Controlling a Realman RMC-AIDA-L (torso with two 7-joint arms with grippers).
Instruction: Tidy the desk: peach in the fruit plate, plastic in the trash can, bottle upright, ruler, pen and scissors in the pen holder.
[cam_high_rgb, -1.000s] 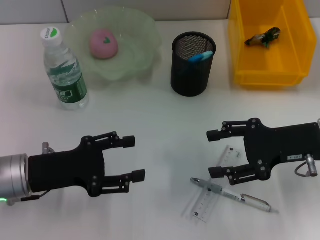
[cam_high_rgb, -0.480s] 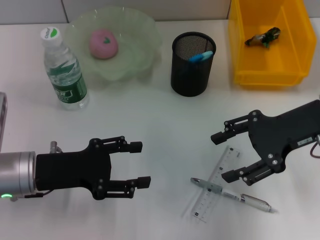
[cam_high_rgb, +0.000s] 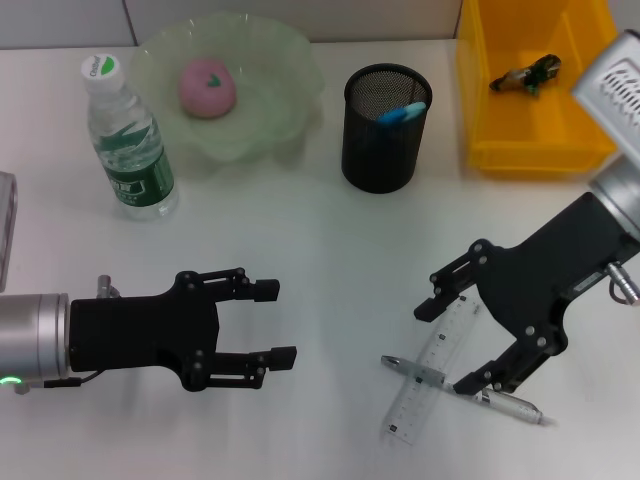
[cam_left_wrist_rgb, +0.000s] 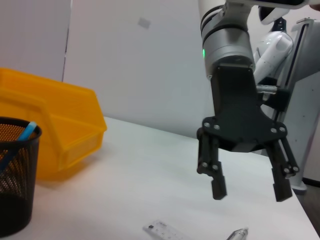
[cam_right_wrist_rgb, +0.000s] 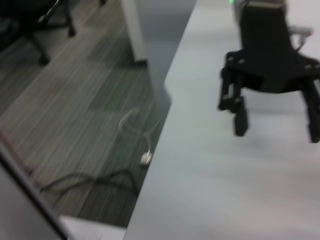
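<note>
Since the earlier frame, my right gripper (cam_high_rgb: 458, 346) had swung round and tilted down, fingers spread wide, straddling the upper end of the ruler (cam_high_rgb: 434, 368), with the pen (cam_high_rgb: 462, 391) crossing beneath it. I judged the ruler pickup was in hand; next I needed to lower and close. My left gripper (cam_high_rgb: 273, 322) hovered idle, fingers wide, over the surface (cam_high_rgb: 320, 250).

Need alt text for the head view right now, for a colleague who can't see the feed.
The right gripper hangs open over a clear ruler and pen on the white desk; the left gripper is open nearby. Behind stand an upright bottle, a peach in its plate, a pen holder and a yellow bin.
</note>
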